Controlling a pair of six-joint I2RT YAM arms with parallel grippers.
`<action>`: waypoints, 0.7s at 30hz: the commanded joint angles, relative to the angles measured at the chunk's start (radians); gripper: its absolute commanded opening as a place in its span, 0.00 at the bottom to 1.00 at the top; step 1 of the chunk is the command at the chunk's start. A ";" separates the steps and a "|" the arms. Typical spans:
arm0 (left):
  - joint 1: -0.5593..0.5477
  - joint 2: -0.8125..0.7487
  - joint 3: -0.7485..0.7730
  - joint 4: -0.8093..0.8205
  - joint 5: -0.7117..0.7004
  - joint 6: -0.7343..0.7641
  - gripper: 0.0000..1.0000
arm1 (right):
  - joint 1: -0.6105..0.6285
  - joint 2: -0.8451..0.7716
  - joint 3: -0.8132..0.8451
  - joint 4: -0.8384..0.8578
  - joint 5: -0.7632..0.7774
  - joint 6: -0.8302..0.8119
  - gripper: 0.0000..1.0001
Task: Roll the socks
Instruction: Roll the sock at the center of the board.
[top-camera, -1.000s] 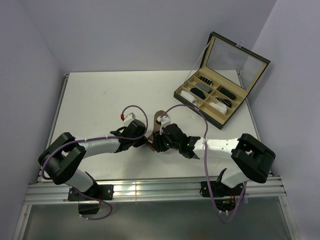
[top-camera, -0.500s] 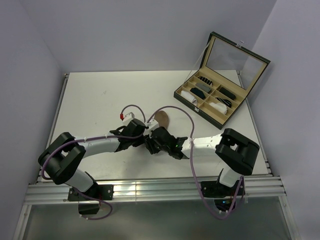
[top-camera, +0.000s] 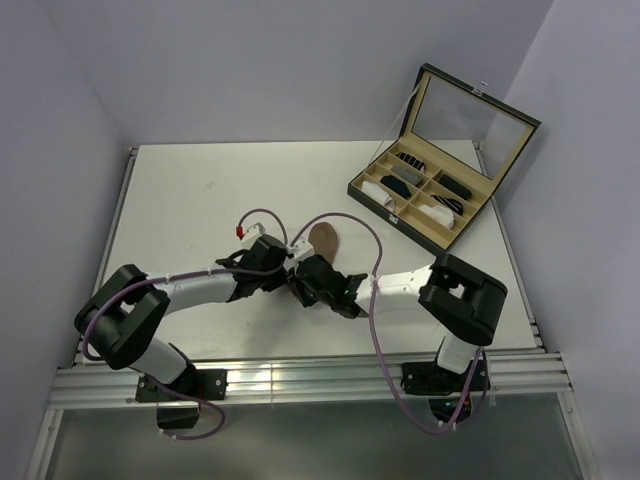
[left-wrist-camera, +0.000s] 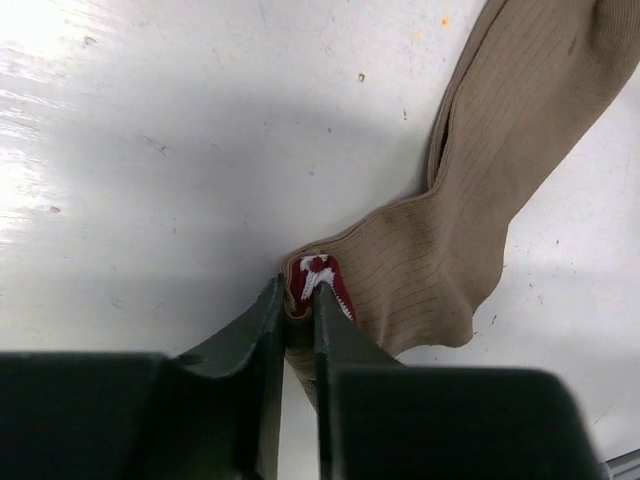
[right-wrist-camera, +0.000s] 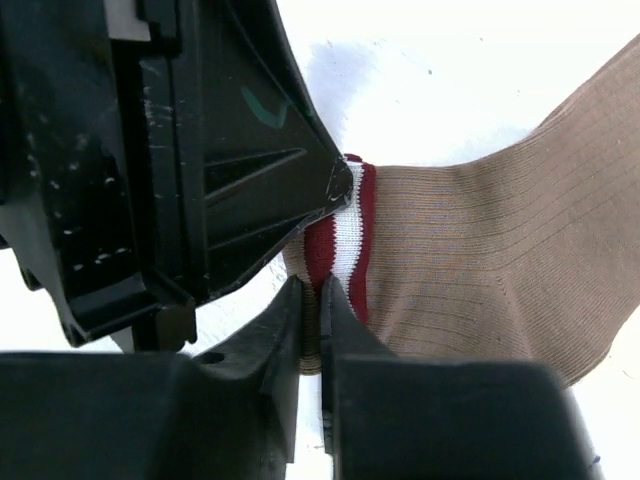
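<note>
The tan-brown sock (top-camera: 322, 238) lies on the white table between the two arms, its toe end pointing away. In the left wrist view the sock (left-wrist-camera: 500, 180) bends, and my left gripper (left-wrist-camera: 298, 298) is shut on its dark red-and-white cuff (left-wrist-camera: 318, 278). In the right wrist view my right gripper (right-wrist-camera: 312, 296) is shut on the same cuff (right-wrist-camera: 345, 240), right beside the black left gripper body (right-wrist-camera: 190, 150). Both grippers (top-camera: 292, 275) meet at the cuff. The white socks are in the box.
An open box (top-camera: 428, 205) with a mirrored lid stands at the back right, its compartments holding small black, grey, white and striped sock rolls. The table's near edge has a metal rail (top-camera: 300, 380).
The right gripper has moved slightly left and down beside the left gripper and closed on the sock's cuff. The sock's toe end now lies uncovered. The left arm has barely moved.
</note>
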 joint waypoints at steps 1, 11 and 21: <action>0.004 -0.046 -0.019 0.011 0.012 0.010 0.21 | 0.007 0.043 0.008 -0.078 -0.034 0.021 0.02; 0.007 -0.227 -0.092 0.020 -0.054 -0.039 0.68 | -0.117 -0.005 -0.030 0.038 -0.407 0.172 0.00; 0.006 -0.279 -0.168 0.083 -0.029 -0.062 0.67 | -0.289 0.090 -0.145 0.371 -0.755 0.444 0.00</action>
